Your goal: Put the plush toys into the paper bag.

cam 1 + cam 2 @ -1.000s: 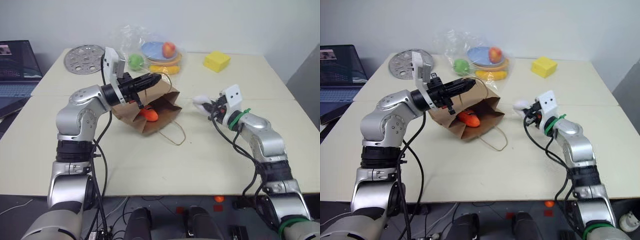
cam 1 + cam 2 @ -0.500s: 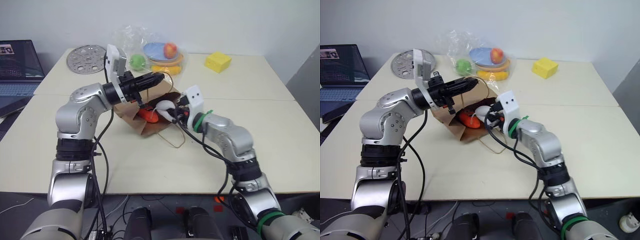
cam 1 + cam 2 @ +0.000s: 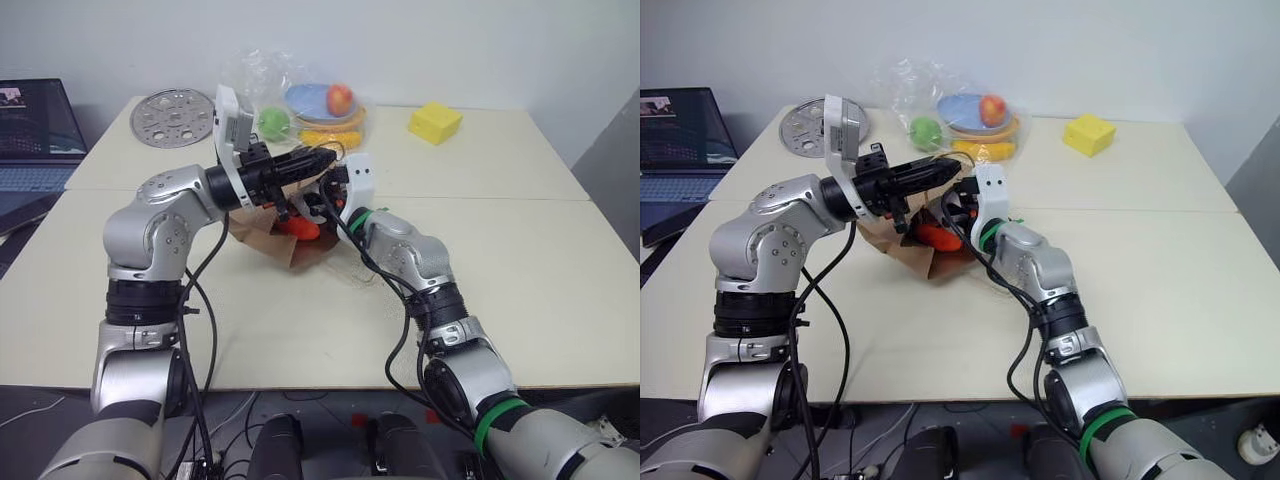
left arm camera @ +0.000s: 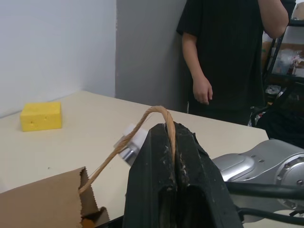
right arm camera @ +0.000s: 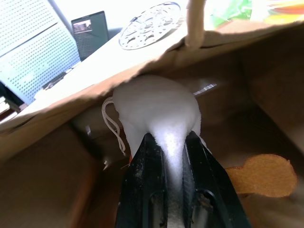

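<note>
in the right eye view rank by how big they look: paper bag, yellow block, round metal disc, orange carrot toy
1. paper bag, partly hidden by the arms
2. round metal disc
3. yellow block
4. orange carrot toy, only partly showing inside the bag, so its rank is unsure

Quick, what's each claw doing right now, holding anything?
Left claw: shut on the brown paper bag's twisted-paper handle.
Right claw: shut on the white oval plush toy, inside the bag's mouth.
</note>
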